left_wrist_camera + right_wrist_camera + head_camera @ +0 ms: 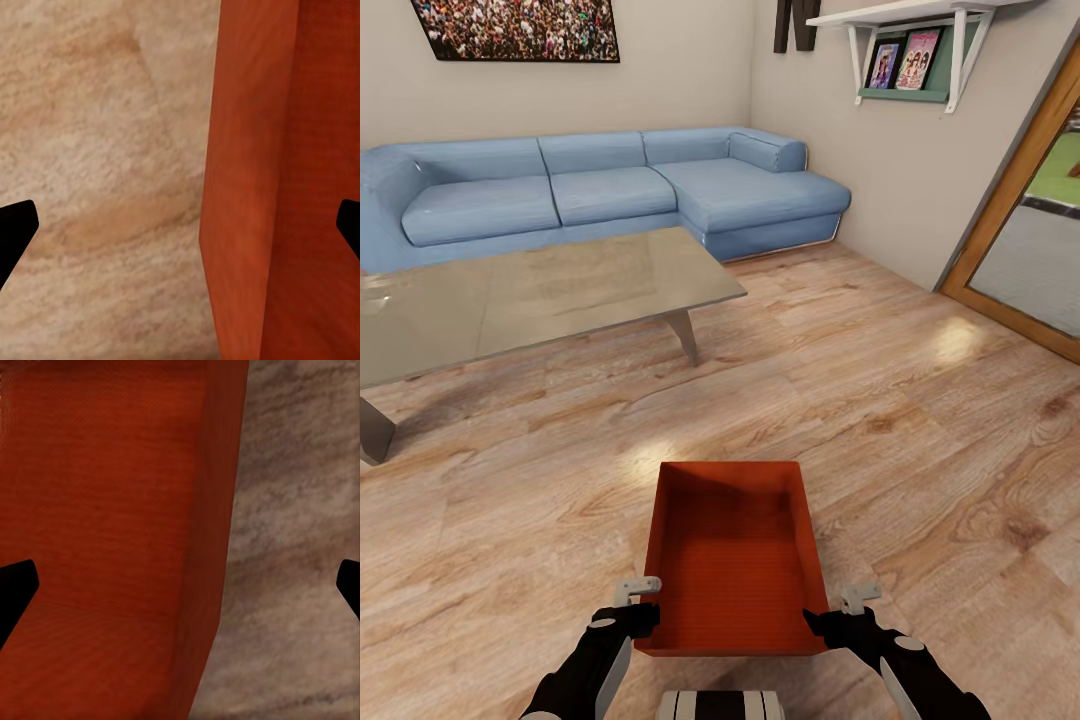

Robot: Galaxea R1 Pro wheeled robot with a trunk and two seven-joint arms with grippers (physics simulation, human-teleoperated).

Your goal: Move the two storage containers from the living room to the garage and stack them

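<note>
Both grippers are flanking an orange-red storage container at the lower centre of the frame: left gripper and right gripper are standing open, each straddling a side wall (fingers wide apart), over light wood-plank floor.

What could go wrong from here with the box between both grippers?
The left gripper and right gripper straddle the storage container's thin side walls with jaws wide open; lifting now would likely drop it. Uneven closing could tilt it. Driving forward risks hitting the coffee table.
</note>
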